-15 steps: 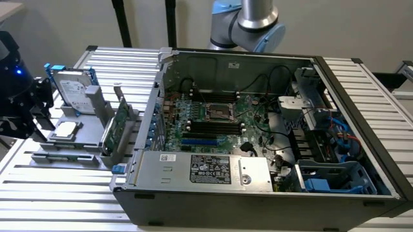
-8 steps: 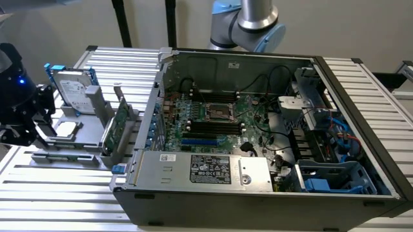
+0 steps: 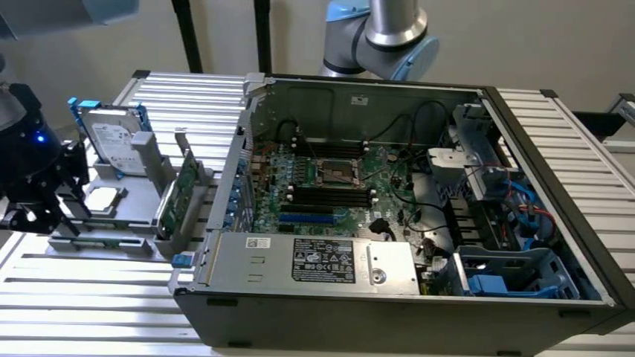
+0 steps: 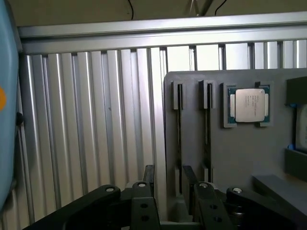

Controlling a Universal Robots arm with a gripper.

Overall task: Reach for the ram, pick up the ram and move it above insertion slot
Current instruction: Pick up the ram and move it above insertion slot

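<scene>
The ram shows edge-on as one thin dark strip standing upright in a narrow slot of the gray holder. It lies between the gripper's two fingers, which stand apart on either side of it; whether either one touches it cannot be told. A second strip of the same kind stands in the next slot, just beside the first and outside the jaws. Beyond it one processor chip lies flat in its own recess. In the exterior view the gripper hangs over the holder's end at the exterior view's left. The holder also carries one hard drive with blue rails and one green expansion card. One open computer case sits to the right on the slatted metal table. Its motherboard carries a bank of black slots too close-set to count.
</scene>
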